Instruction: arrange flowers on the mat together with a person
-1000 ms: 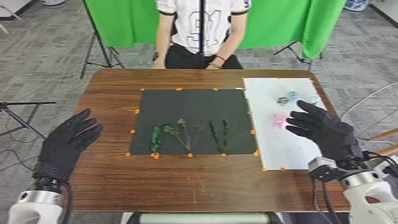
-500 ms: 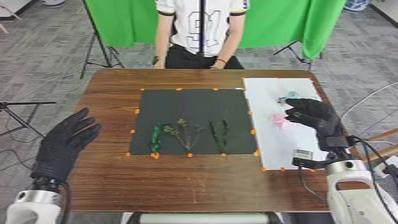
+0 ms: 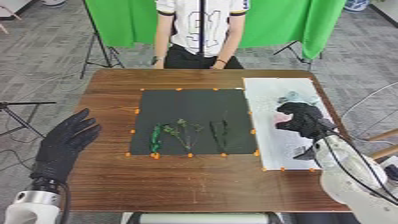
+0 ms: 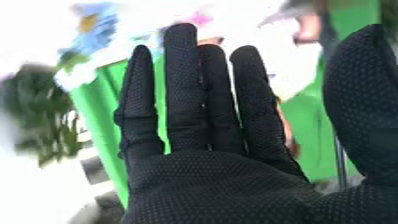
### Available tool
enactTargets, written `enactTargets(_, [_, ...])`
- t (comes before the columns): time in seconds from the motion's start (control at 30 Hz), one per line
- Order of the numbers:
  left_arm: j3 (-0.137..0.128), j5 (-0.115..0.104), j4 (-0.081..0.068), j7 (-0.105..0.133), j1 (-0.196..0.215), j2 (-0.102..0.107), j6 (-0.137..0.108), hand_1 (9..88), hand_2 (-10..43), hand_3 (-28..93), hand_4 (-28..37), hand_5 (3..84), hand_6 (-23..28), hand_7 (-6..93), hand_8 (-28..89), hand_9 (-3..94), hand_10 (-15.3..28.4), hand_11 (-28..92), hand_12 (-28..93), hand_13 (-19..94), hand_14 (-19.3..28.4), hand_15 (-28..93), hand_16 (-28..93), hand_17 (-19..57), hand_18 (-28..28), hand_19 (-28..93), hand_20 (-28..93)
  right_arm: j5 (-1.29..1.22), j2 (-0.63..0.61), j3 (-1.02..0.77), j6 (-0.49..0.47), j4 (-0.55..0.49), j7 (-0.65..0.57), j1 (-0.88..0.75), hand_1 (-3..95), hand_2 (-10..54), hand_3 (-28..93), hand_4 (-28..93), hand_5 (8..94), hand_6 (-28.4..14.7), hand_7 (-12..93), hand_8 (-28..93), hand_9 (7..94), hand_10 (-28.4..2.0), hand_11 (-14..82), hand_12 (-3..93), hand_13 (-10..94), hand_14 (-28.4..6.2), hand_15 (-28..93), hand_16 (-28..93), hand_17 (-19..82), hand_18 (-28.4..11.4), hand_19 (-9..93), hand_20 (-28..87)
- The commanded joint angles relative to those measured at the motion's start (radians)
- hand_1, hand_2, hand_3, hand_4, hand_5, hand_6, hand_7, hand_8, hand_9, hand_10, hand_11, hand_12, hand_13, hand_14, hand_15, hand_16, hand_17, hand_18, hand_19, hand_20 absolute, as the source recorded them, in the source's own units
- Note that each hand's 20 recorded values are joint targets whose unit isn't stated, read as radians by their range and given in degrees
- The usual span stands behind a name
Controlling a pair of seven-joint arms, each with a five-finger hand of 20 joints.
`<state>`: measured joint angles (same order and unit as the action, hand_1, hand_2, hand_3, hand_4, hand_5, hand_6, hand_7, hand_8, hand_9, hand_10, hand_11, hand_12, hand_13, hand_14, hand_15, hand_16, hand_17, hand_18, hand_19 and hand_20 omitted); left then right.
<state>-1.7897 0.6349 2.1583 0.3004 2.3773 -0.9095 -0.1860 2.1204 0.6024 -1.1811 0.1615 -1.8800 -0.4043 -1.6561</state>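
In the head view my right hand [image 3: 304, 119] is over the white sheet [image 3: 274, 145], partly hiding a pink flower [image 3: 282, 118]; pale blue flowers [image 3: 296, 97] lie just beyond it. The right wrist view shows my right hand [image 4: 213, 175] open, its fingers straight and holding nothing, with a blurred blue flower [image 4: 96, 25] and a bit of pink [image 4: 197, 20] past the fingertips. On the dark mat [image 3: 182, 105] lie green stems [image 3: 187, 134], a leafy green piece [image 3: 155, 137] and dark green leaves [image 3: 219, 135]. My left hand [image 3: 64, 145] is open left of the mat.
Orange markers [image 3: 189, 155] line the edges of the mat and the sheet. A person [image 3: 201, 35] sits at the far edge of the wooden table [image 3: 160, 185], in front of a green curtain [image 3: 266, 35]. Bare wood lies between the mat and the near edge.
My right hand has moved left and nearer over the white sheet, turning so that its arm comes in at a slant. The left hand and the pieces on the mat have stayed put.
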Motion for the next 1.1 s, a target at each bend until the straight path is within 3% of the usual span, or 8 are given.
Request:
enactTargets(0.03, [-0.002,0.007,-0.008,-0.031,-0.004,0.001,0.022,23.4,-0.9,73,-22.3,37.4,3.3,18.8,-9,33.7,13.3,24,17,31,15.8,28,2,-3.8,24.4,47,6,0.240,-0.052,0.114,0.140,0.025,-0.108,0.096,26.2,-9.2,86,-28,46.5,-1.9,29,-15,45.7,-12.0,29.6,26.9,45,-9.6,53,20,20,-18.6,66,38])
enactTargets(0.13, [-0.007,0.002,-0.006,-0.029,0.007,0.002,0.015,23.4,-0.9,73,-22.3,37.3,3.3,18.8,-9,33.7,13.3,24,17,31,15.9,28,2,-3.9,24.4,47,6,0.231,-0.057,0.146,0.118,0.042,-0.107,0.130,26.8,-9.3,86,-27,48.2,-1.4,30,-15,47.8,-12.6,34.0,28.2,46,-10.0,58,20,21,-18.5,67,38])
enactTargets(0.37, [-0.005,0.007,-0.011,-0.037,-0.006,0.009,0.026,23.5,-0.9,73,-22.3,37.3,3.3,18.8,-9,33.7,13.3,24,17,31,15.8,28,2,-3.9,24.4,47,6,0.251,-0.060,0.290,0.064,0.115,-0.146,0.263,28.1,-9.3,85,-27,52.0,-0.5,32,-16,52.8,-13.0,40.0,29.7,50,-10.0,63,20,23,-18.1,70,39])
enactTargets(0.8, [-0.003,0.006,-0.015,-0.042,-0.012,0.015,0.033,23.4,-0.9,73,-22.3,37.2,3.3,18.7,-9,33.8,13.3,24,17,31,15.9,28,2,-3.9,24.4,47,6,0.247,-0.056,0.371,-0.024,0.153,-0.194,0.319,29.2,-9.5,86,-27,52.7,-0.8,32,-16,52.1,-12.5,41.3,30.0,50,-10.3,64,20,23,-18.2,70,39])
enactTargets(1.1, [-0.002,0.005,-0.014,-0.038,-0.011,0.017,0.030,23.3,-1.0,73,-22.3,37.2,3.4,18.6,-9,33.8,13.4,24,17,31,15.9,28,2,-3.9,24.4,47,6,0.219,-0.032,0.405,-0.011,0.187,-0.166,0.349,31.0,-9.5,86,-28,53.3,0.2,33,-16,55.4,-11.0,42.2,29.7,55,-8.8,64,20,24,-17.6,71,38])
